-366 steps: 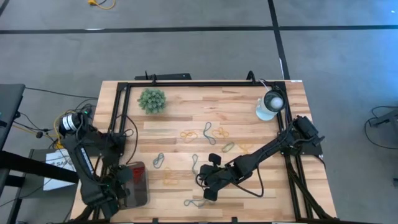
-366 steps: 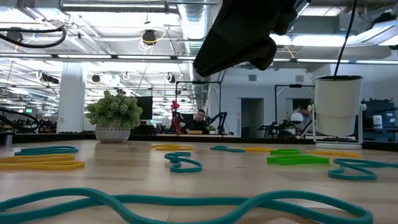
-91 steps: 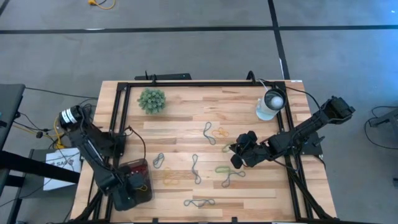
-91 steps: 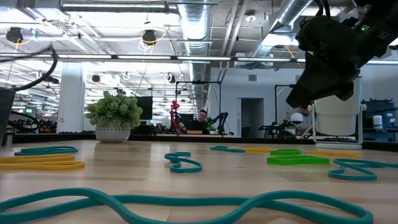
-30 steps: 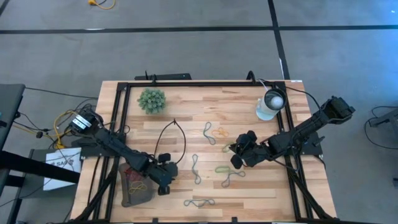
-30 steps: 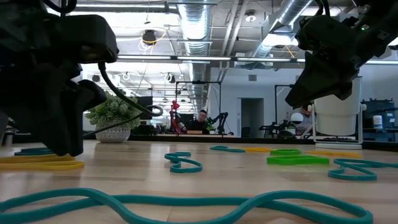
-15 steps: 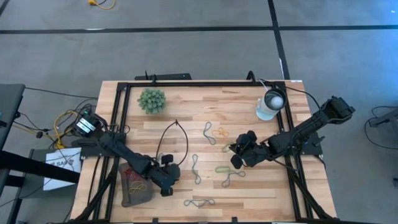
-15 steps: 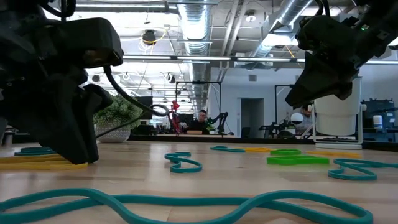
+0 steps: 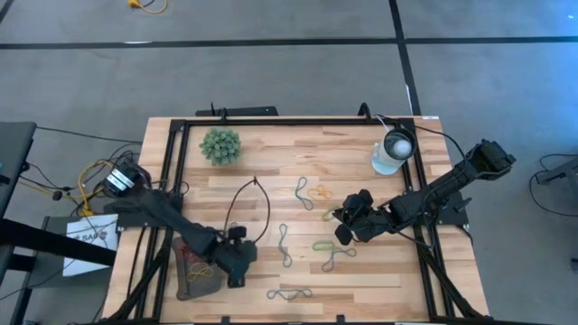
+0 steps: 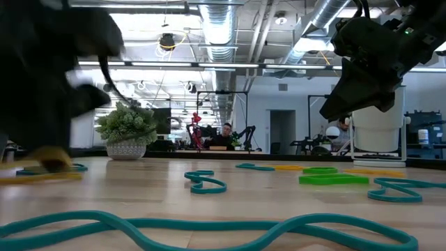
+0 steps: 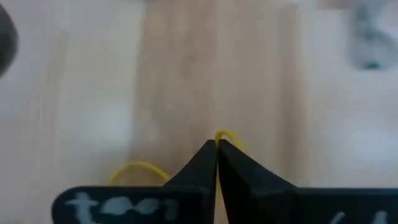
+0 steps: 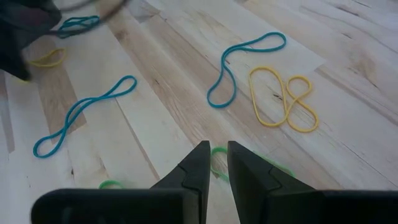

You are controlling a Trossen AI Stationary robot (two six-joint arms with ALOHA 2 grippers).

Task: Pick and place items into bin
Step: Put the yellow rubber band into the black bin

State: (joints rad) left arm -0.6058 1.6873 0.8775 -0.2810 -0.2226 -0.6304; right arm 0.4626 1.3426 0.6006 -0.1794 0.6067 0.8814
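1. Pinching down at the counter's front-left, the left pincer has its two fingers pressed together on a yellow band, whose loops peek out on either side of the tips.
2. In the high view that pincer sits just beside the bin, the dark tray at the counter's left front edge, with bands already lying inside it.
3. The right pincer hangs over the centre-right of the counter, fingers a narrow gap apart and holding nothing; a green band lies directly beneath it.
4. More bands are scattered about: a blue-grey band and a single yellow one lie close together.
5. Handling call: these loops look featherlight, thin and floppy, and they lie flat on the wood, so the fingertips must nip a single strand right at the surface.
6. Rubber should grip well but may stretch, snag or cling to a finger on release over the bin.
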